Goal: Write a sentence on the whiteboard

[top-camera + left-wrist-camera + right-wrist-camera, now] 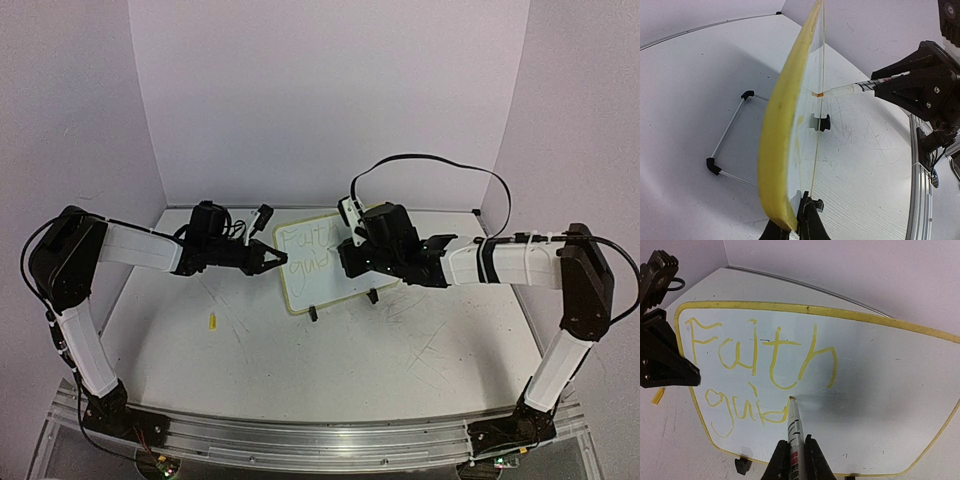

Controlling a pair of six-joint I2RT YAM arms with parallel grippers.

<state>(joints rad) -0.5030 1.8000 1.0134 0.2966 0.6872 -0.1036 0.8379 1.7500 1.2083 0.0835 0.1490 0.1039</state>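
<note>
- Board stands near the far edge of the worktop, about mid-width, leaning back, between the two arms.
- It rests on black clip feet. In the left wrist view a wire stand lies behind it.
- Face reads "Faith" on the top line and "guid" below, in yellow ink. The sentence looks unfinished.
- Left tool: jaws closed narrow on the board's left rim, pinching the yellow edge and steadying it.
- Right tool: jaws closed on a marker, gripped low on the barrel. The tip touches the face at the top of the "d"'s stem.
- A small yellow piece, maybe the cap, lies on the worktop toward the left edge, well apart from the board.
- Handling, as a judgement: the board looks thin, light and stiff, with a slick face.
- On such small feet it would likely slide or tip back under pen pressure, so the brace on the rim matters.
- Best hold is the rim, at a side edge as now. A grip on the face would smear wet ink.
- Pen pressure should be light and steady. A hard push could flex the board against the left tool or skid the feet.
- Next letters need room rightward, and the bare face right of "guid" has plenty.
</note>
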